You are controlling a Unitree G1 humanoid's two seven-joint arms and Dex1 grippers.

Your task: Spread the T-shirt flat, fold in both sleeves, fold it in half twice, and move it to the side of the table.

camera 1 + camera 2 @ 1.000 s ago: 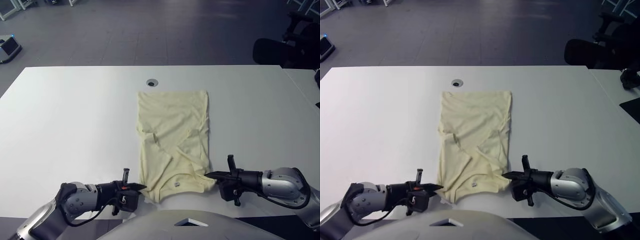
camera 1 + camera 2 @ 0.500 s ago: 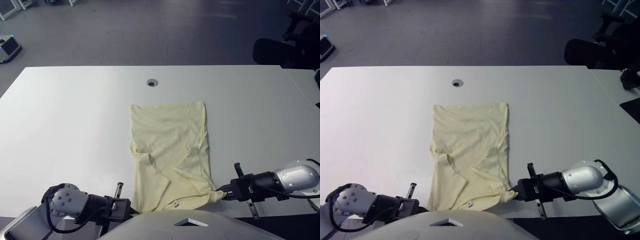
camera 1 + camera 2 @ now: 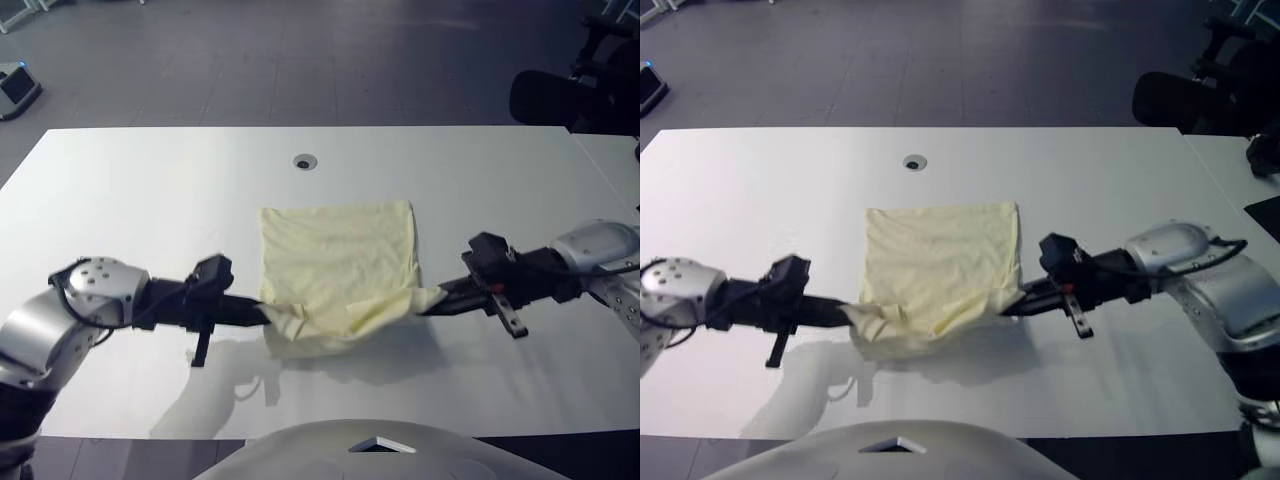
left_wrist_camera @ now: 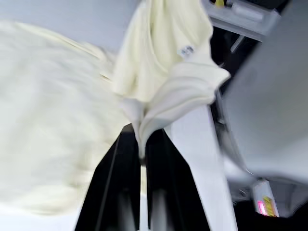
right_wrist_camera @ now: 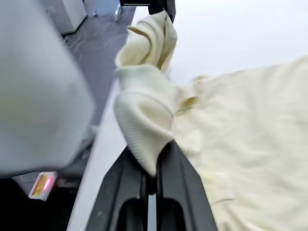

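The pale yellow T-shirt (image 3: 338,255) lies in the middle of the white table (image 3: 130,200), its far hem flat and its near end lifted off the surface and sagging between the two grippers. My left gripper (image 3: 266,313) is shut on the shirt's near left corner (image 4: 159,103). My right gripper (image 3: 428,304) is shut on the near right corner (image 5: 144,125). Both grippers hang a little above the table, and the raised cloth casts a shadow on the near side.
A round cable port (image 3: 304,162) sits in the table behind the shirt. A dark office chair (image 3: 570,95) stands past the table's far right corner. Bare tabletop stretches to both sides of the shirt.
Both grippers rose from the table's near edge and moved away from me, carrying the shirt's near end up and over toward the far hem. The far hem slid toward me.
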